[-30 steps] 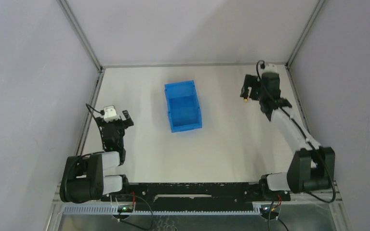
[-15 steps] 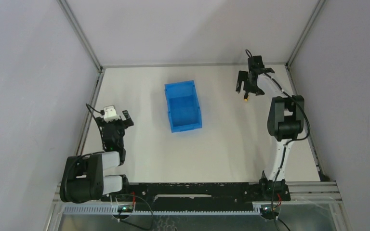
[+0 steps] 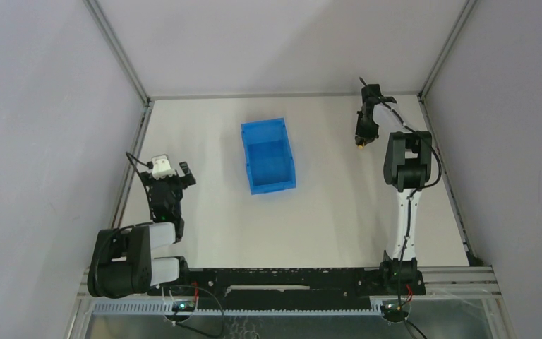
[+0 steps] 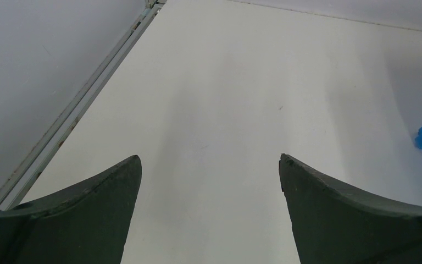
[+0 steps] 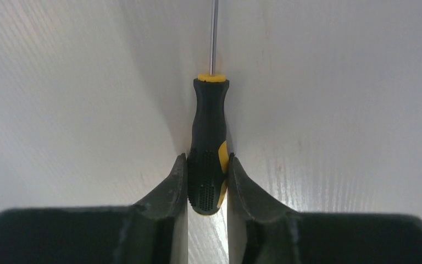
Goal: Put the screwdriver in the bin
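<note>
Black-handled with a yellow band, the slim screwdriver is pinched by the right gripper over the white table, well apart from the bright blue rectangular plastic bin, while the left gripper is spread wide.

Black-and-yellow screwdriver, handle pinched, well apart from blue bin

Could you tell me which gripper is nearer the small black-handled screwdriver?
Right. The right gripper clamps the black-handled screwdriver by its handle; the left gripper sits far beyond the blue plastic bin.
</note>
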Controlling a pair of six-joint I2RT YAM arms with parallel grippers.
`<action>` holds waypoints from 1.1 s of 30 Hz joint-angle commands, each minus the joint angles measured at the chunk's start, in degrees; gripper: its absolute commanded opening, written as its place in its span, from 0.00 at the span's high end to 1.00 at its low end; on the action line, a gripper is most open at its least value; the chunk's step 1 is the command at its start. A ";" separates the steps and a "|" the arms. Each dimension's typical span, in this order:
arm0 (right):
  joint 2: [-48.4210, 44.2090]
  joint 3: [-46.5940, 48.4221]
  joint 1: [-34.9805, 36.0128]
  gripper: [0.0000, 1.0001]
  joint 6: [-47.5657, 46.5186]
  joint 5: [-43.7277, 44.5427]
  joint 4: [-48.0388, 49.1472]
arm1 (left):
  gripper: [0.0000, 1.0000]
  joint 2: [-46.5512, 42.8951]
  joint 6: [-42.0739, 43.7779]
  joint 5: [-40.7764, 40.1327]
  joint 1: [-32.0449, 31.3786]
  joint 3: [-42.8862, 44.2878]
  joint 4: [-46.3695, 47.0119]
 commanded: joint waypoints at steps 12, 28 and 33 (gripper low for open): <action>-16.04 4.91 0.77 0.91 -1.12 -2.81 -10.61 | 0.00 -0.42 1.06 -0.21 -0.36 1.91 1.67; -27.75 8.41 27.65 0.90 5.24 -2.90 -7.74 | 0.00 -0.40 1.01 -0.24 -0.30 1.84 1.67; -25.28 8.76 34.59 0.90 7.73 -0.44 -5.52 | 0.00 -0.40 1.08 -0.19 -0.30 1.88 1.67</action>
